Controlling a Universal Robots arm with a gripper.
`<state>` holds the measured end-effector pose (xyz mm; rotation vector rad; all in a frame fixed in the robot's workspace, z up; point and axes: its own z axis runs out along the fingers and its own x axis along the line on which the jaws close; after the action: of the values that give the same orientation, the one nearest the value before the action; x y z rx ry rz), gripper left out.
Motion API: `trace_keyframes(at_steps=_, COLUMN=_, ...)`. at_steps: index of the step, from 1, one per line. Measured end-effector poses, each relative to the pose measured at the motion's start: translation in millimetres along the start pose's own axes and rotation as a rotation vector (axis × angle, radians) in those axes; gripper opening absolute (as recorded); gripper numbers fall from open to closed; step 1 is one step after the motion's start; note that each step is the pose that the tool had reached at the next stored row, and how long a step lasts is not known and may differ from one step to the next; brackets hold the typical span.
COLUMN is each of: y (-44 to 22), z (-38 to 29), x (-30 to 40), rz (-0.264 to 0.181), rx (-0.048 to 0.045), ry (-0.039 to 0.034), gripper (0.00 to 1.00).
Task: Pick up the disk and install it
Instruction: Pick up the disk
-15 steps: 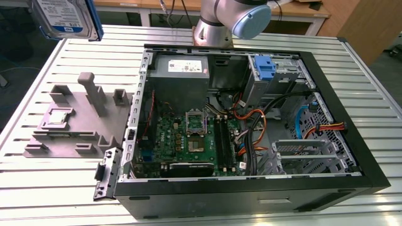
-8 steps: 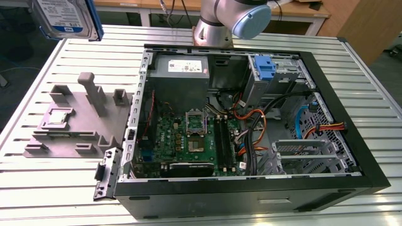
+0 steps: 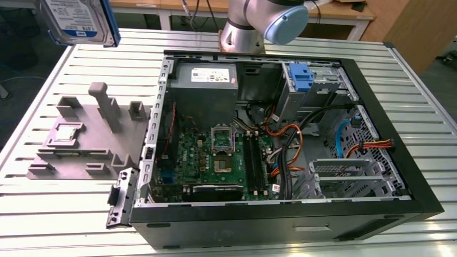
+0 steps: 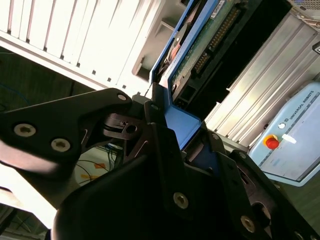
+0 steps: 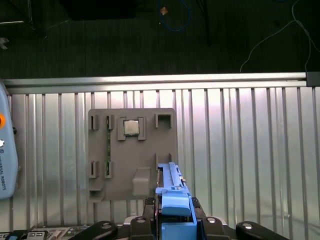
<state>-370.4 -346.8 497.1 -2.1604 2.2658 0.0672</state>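
One disk (image 3: pixel 77 21), a flat silver drive with a white-and-blue label framed by a blue plastic carrier, hangs in the air above the far side of the gray fixture plate (image 3: pixel 78 142), well clear of it. The gripper (image 4: pixel 184 134) is clamped on the carrier's blue end, black fingers (image 4: pixel 156 131) pressing its sides. In the second wrist view the drive's underside shows a green circuit board and a connector row. A small square chip (image 5: pixel 131 128) sits in the plate. Beside the plate, an open computer case (image 3: pixel 236 222) lies on the slatted bench (image 3: pixel 64 219).
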Motion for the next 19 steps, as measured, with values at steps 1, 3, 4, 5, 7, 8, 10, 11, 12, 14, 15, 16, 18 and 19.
trace_keyframes(at_steps=1, y=-0.1, z=0.0, x=1.1, rz=0.000, rx=-0.0001, ry=0.0000, gripper=0.37)
trace_keyframes(at_steps=3, y=-0.3, z=0.1, x=6.3, rz=0.000, rx=0.0001, ry=0.0001, gripper=0.37)
trace_keyframes(at_steps=4, y=-0.5, z=0.0, x=9.2, rz=0.000, rx=-0.0001, ry=0.0005, gripper=0.37)
trace_keyframes(at_steps=5, y=-0.7, z=0.0, x=12.1, rz=0.000, rx=-0.0001, ry=0.0012, gripper=0.37)
trace_keyframes(at_steps=7, y=-0.9, z=0.1, x=17.8, rz=0.000, rx=0.0001, ry=0.0028, gripper=0.37)
trace_keyframes(at_steps=8, y=-1.0, z=0.2, x=20.7, rz=0.000, rx=0.0003, ry=0.0037, gripper=0.37)
trace_keyframes(at_steps=10, y=-1.4, z=0.2, x=26.1, rz=0.000, rx=0.0002, ry=0.0050, gripper=0.37)
trace_keyframes(at_steps=11, y=-1.9, z=0.2, x=27.4, rz=0.000, rx=0.0002, ry=0.0051, gripper=0.37)
trace_keyframes(at_steps=12, y=-3.2, z=0.3, x=28.1, rz=0.000, rx=0.0003, ry=0.0051, gripper=0.37)
trace_keyframes(at_steps=14, y=-7.9, z=0.2, x=28.7, rz=0.000, rx=0.0002, ry=0.0052, gripper=0.37)
trace_keyframes(at_steps=15, y=-10.8, z=0.2, x=28.7, rz=0.000, rx=0.0002, ry=0.0052, gripper=0.37)
trace_keyframes(at_steps=16, y=-13.7, z=0.3, x=28.7, rz=0.000, rx=0.0002, ry=0.0051, gripper=0.37)
trace_keyframes(at_steps=18, y=-19.9, z=0.2, x=28.5, rz=0.000, rx=0.0003, ry=0.0051, gripper=0.37)
trace_keyframes(at_steps=19, y=-22.7, z=0.2, x=28.4, rz=0.000, rx=0.0003, ry=0.0051, gripper=0.37)
